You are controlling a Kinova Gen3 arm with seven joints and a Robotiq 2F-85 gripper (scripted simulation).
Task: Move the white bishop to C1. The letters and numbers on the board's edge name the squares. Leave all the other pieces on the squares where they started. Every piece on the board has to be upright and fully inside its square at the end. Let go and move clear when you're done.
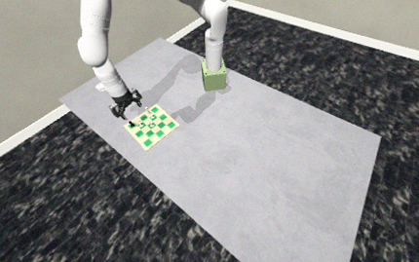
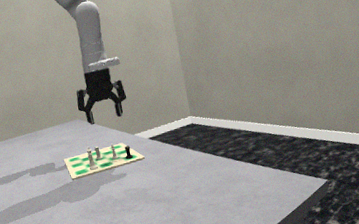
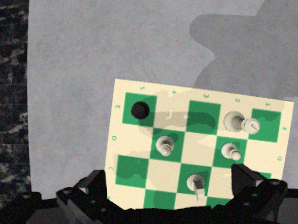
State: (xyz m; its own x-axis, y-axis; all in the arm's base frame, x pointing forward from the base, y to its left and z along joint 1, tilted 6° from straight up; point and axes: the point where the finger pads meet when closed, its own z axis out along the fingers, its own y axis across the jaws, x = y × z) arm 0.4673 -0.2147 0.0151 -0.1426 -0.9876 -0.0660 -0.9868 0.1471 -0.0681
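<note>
Pincer (image 2: 104, 113) hangs open, well above chessboard (image 2: 135, 158) pieces.

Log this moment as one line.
gripper: open, empty | position: high above board | pieces: five upright, untouched | bishop: not yet grasped

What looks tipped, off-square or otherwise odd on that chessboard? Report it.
Nothing stands out. On the chessboard, the black piece and the pale pieces stand upright, and the open end effector hangs above, touching nothing. Exact centering within squares is too small to judge.
</note>
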